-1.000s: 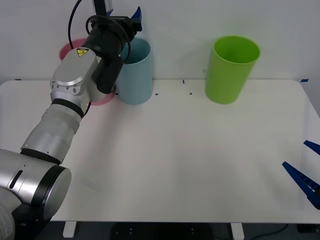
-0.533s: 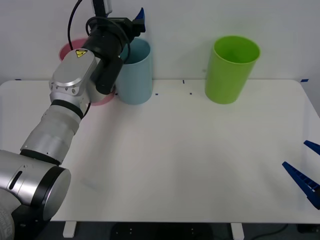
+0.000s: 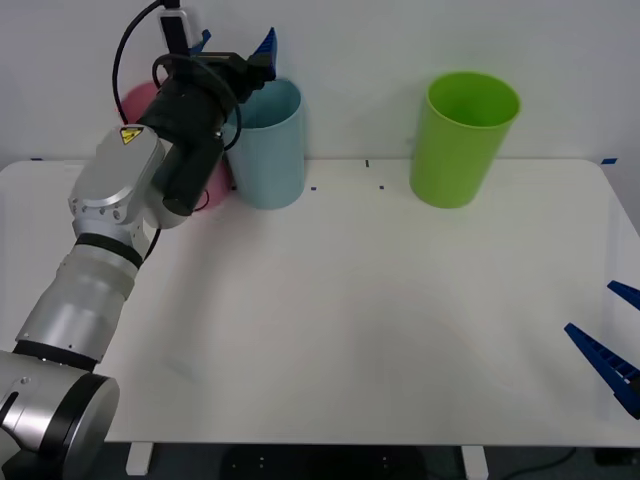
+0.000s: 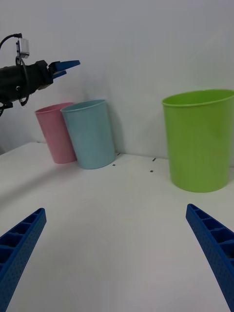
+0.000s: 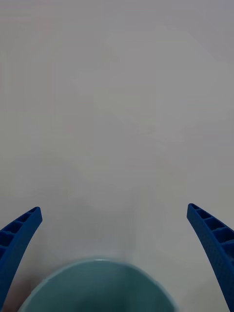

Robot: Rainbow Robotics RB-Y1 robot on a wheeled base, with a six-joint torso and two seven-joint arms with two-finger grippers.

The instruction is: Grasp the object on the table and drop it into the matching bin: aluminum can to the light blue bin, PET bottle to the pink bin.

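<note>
A: Where is the left hand [image 3: 236, 42]?

B: Raised at the back left of the tabletop [image 3: 350, 320], above the rim of the blue bin [image 3: 268, 150], on the side nearer the pink bin [image 3: 215, 182]. The arm reaches up from the near left and covers much of the pink bin in the front view.

A: Released or clenched?

B: Released. Its two blue fingers [image 5: 19, 234] stand wide apart with nothing between them. From its wrist camera the blue bin's round mouth lies below the gap, with the white wall behind.

A: And the can?

B: I cannot tell where it is. The part of the blue bin's inside seen from the left wrist is blurred, and nothing can be made out in it.

A: How do the bins stand?

B: All upright along the far edge. The pink and blue bins stand side by side, touching or nearly so, with the pink one farther to the robot's left. The green bin [image 3: 460, 140] stands well apart from them, towards the right.

A: The right hand [image 3: 590, 308]?

B: Raised well above the near right edge of the tabletop, well apart from all the bins. It is released too: its blue ribbed fingers [image 4: 209, 239] are spread wide and hold nothing. Its wrist camera looks across the white surface at the three bins, with the left hand up above the pink and blue ones.

A: Anything else on the tabletop?

B: A few small dark marks near the far edge, between the blue and green bins.
</note>
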